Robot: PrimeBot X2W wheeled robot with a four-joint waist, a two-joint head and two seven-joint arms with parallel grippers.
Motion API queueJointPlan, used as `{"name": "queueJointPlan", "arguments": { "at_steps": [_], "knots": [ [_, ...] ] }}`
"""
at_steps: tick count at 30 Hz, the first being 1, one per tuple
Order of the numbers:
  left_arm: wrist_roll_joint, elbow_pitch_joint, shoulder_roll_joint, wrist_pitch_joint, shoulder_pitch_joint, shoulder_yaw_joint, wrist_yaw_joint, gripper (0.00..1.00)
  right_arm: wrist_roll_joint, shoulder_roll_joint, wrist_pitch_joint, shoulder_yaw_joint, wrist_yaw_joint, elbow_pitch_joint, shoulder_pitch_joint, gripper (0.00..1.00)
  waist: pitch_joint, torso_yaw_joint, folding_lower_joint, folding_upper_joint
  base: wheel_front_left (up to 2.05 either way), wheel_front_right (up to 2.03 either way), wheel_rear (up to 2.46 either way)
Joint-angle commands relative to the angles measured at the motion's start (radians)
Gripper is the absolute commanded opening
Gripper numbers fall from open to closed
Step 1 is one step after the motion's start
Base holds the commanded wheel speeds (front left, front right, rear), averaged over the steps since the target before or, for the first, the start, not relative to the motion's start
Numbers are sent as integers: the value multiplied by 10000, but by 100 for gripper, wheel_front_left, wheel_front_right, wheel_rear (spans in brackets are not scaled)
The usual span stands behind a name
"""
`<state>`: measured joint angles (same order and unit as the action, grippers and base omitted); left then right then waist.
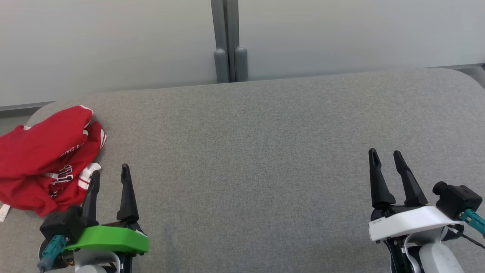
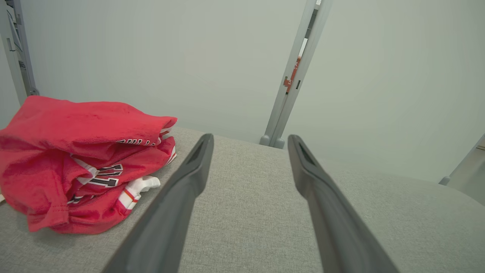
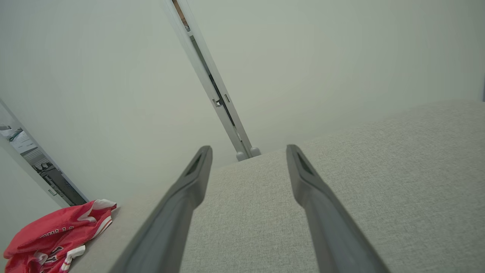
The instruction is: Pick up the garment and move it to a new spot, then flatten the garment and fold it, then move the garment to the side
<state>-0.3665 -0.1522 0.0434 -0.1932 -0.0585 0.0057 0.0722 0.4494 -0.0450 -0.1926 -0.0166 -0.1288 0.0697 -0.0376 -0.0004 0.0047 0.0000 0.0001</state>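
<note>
The left gripper (image 1: 110, 172), two long dark fingers on a bright green mount, has its jaws spread wide with nothing between them. In the left wrist view bare cloth shows in the gap, and its outer finger stands just beside the white cuff of the crumpled red jersey with white trim and dark lettering (image 1: 41, 159). I cannot tell whether finger and cuff touch. The right gripper (image 1: 385, 155), the same dark fingers on a white mount, is parted just as widely and is equally empty. It hovers low over the near right part of the grey woven-fabric tabletop (image 1: 265, 151), well apart from the garment. Both sets of fingers point away from the robot toward the pale wall panels and the grey upright post (image 1: 229, 38) behind the table, which reads as a ready pose, not a working one. The jersey lies in a loose heap at the far left end of the surface, near the rounded corner. Its folds are piled on one another, and a small white tag (image 1: 3, 212) lies at its near edge. The heap is off to one side, with broad bare cloth across the middle, so the first step of lifting it to a new spot looks not yet begun. The left arm seems the natural one to reach it, being nearest with its jaws already spread.
</note>
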Motion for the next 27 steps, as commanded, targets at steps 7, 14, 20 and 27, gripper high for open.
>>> {"name": "queueJointPlan", "arguments": {
  "at_steps": [7, 14, 20, 27],
  "knots": [
    [780, -65, 100, -211, -168, -49, -94, 100, -810, -62, -228, -63, -30, -84, 73, 100, -25, 10, 0, -1, 0, 0, 0],
    [1307, -196, 125, -344, -160, -135, -123, 100, -1367, -67, -348, -129, -30, 2, 107, 100, -54, 31, 0, -1, 0, 0, 0],
    [1766, -247, 154, -357, -172, -206, -204, 100, -1813, -68, -478, -186, -31, 63, 146, 100, -89, 61, 0, -1, 0, 0, 0],
    [2066, -97, 160, -142, -163, -268, -259, 100, -2234, -70, -599, -203, -31, 170, 134, 100, -79, 90, 0, -1, 0, 0, 0]
  ]
}}
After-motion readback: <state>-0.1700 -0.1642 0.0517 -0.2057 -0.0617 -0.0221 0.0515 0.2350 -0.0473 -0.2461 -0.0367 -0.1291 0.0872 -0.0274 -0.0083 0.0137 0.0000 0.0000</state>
